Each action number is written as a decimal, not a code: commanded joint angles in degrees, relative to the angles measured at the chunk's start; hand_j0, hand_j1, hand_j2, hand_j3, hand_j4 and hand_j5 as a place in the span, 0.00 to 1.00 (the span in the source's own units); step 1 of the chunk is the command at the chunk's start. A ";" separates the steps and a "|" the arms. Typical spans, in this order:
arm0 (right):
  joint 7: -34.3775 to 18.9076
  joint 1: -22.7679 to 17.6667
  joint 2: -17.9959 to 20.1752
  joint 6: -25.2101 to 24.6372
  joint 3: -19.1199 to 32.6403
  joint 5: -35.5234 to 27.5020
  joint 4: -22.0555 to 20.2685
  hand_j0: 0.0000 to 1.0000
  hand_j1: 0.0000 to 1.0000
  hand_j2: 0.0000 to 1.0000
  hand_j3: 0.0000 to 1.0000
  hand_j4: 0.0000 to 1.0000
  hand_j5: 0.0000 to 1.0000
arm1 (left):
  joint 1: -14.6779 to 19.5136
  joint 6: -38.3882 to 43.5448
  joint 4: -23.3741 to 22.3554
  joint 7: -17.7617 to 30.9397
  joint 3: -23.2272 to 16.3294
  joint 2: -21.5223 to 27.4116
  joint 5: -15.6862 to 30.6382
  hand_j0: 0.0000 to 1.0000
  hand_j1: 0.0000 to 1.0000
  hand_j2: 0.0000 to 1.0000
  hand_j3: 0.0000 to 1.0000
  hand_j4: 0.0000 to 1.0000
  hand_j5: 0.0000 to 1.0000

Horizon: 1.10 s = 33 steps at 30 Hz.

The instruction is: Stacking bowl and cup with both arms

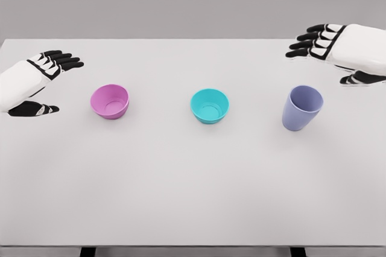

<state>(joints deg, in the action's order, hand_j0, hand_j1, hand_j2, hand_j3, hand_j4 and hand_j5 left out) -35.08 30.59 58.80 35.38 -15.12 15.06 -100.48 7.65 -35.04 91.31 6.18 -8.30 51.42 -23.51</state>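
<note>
A plain grey backdrop is shown behind a white table [181,196], on which three containers are set in a row, well apart from one another. The left hand [36,82] is held over the table's edge with its fingers spread and thumb apart, nothing being grasped; the pink bowl [110,101] lies just beyond its fingertips, toward the middle of the table. The right hand [338,49] is likewise held open and empty, with fingers extended and thumb apart; the lilac cup [301,107] stands upright below and slightly inward of its thumb, near but not touched. The teal bowl [210,105] is placed between the other two vessels, well away from either hand. All three containers are seen upright with mouths open, and no contents can be made out in any of them. As judged from this arrangement, no part of the stacking has been done: nothing is nested, lifted or gripped. What remains, it may be inferred, is the whole task: each outer vessel is to be grasped by the nearer hand, and bowl and cup are to be brought together into one stack.
</note>
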 commanded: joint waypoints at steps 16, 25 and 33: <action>0.08 0.00 0.53 -0.38 0.18 -0.73 0.55 1.00 1.00 1.00 1.00 1.00 1.00 | 38.49 0.04 -8.34 28.82 -41.69 -0.18 22.89 1.00 1.00 1.00 1.00 1.00 1.00; 0.08 1.85 0.18 -0.38 0.53 -0.73 0.64 1.00 1.00 1.00 1.00 1.00 1.00 | 45.26 4.89 -8.34 28.82 -47.60 -0.27 27.03 1.00 1.00 1.00 1.00 1.00 1.00; 0.08 1.32 -0.17 -0.38 0.53 -0.64 0.64 1.00 1.00 1.00 1.00 1.00 1.00 | 45.62 8.94 -7.82 28.82 -47.86 -0.79 16.74 1.00 1.00 1.00 1.00 1.00 1.00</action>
<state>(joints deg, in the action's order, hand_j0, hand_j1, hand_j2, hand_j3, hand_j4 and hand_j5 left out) -35.03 31.90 58.61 35.17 -14.62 14.63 -99.84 53.26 -26.81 83.38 35.02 -56.11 50.88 -4.45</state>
